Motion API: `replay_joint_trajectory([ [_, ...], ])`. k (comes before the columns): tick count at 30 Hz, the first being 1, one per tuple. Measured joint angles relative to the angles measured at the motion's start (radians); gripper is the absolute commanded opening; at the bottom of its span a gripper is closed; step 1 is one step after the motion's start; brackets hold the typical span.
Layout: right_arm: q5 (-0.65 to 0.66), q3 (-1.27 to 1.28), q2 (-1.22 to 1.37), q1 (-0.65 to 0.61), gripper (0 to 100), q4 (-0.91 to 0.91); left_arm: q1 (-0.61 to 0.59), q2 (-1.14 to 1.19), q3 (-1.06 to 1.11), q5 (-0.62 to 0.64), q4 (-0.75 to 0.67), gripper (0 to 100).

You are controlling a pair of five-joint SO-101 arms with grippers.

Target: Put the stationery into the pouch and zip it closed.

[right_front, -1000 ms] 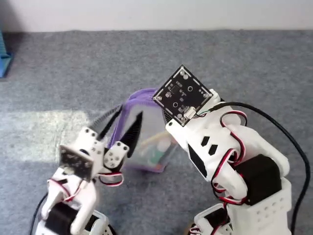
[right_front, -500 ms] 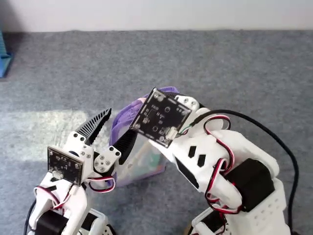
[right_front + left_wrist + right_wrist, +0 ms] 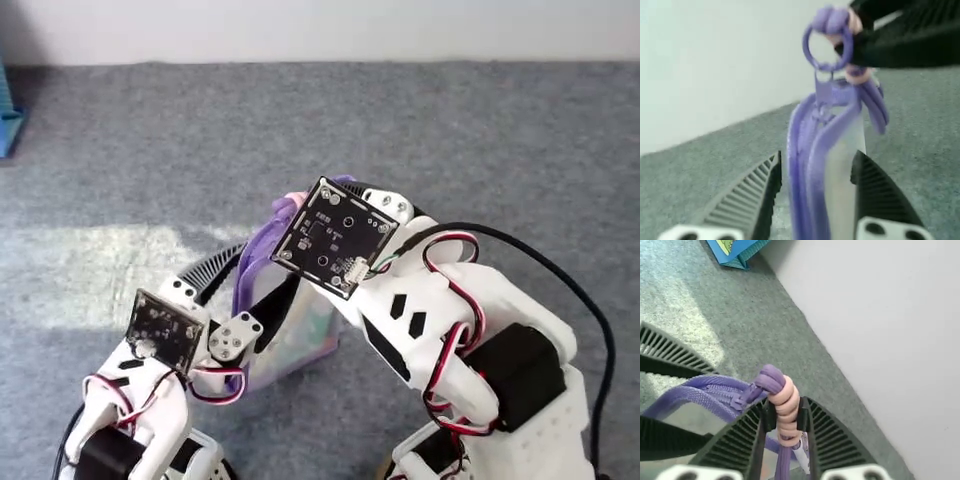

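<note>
High view: the pouch is held up above the carpet between the two arms. Stationery shows as coloured shapes through its clear wall. Loading therefore appears done, though the frames do not confirm that every item is inside. The zip step is in hand.

Right wrist view: the right gripper is clamped on the pull, a purple-and-pink cord knot, with both fingers pressed against it. Closed zip teeth run up to the pull from one side. The run beyond the pull is hidden, so full closure cannot be confirmed. Judged status: the zip is near or at its end. What is left is to reach the end stop and release.

Left wrist view: the left gripper brackets the pouch at a narrow opening, one jaw on each side. One jaw lies against the clear wall. A thin gap shows at the other, so a firm clamp is not evident.

View differences:
- In the high view, the right arm's camera board covers the pull. The wrist views supply the grip detail.
- The left wrist view shows the ring above the slider and the two purple tapes lying together below it.
- The high view shows the contents. The left wrist view, edge-on to the pouch, does not resolve them.
</note>
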Motion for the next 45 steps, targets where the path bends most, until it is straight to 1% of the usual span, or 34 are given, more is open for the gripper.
replay_joint_trajectory([
  [4, 0.002, 0.0, 0.002, 0.0, 0.7, -0.011, 0.003, 0.0, 0.0, 0.0, 0.008, 3],
  [5, 0.002, 0.0, 0.002, 0.0, 0.7, -0.011, 0.009, 0.0, 0.0, 0.003, 0.008, 1],
  [9, 0.002, 0.0, 0.002, 0.0, 0.7, -0.012, 0.057, 0.0, -0.014, -0.003, 0.015, 1],
  [13, 0.002, 0.029, 0.0, 0.021, 0.7, -0.041, 0.072, 0.003, -0.017, -0.003, 0.017, 1],
  [15, 0.002, 0.077, 0.0, 0.083, 0.7, -0.086, 0.072, 0.006, -0.017, -0.003, 0.017, 1],
  [19, 0.002, 0.239, 0.023, 0.226, 0.7, -0.258, 0.072, -0.023, -0.029, -0.003, 0.043, 1],
  [21, 0.003, 0.308, 0.057, 0.278, 0.7, -0.338, 0.074, -0.048, -0.032, -0.003, 0.071, 1],
  [28, 0.003, 0.4, 0.192, 0.384, 0.7, -0.494, 0.075, -0.15, -0.037, -0.003, 0.183, 1],
  [35, 0.003, 0.431, 0.264, 0.42, 0.7, -0.555, 0.012, -0.15, -0.078, -0.003, 0.224, 1],
  [39, 0.003, 0.442, 0.308, 0.453, 0.7, -0.586, 0.006, -0.149, -0.087, -0.006, 0.244, 1],
  [45, 0.003, 0.442, 0.334, 0.457, 0.7, -0.603, 0.006, -0.149, -0.089, -0.006, 0.258, 1],
])
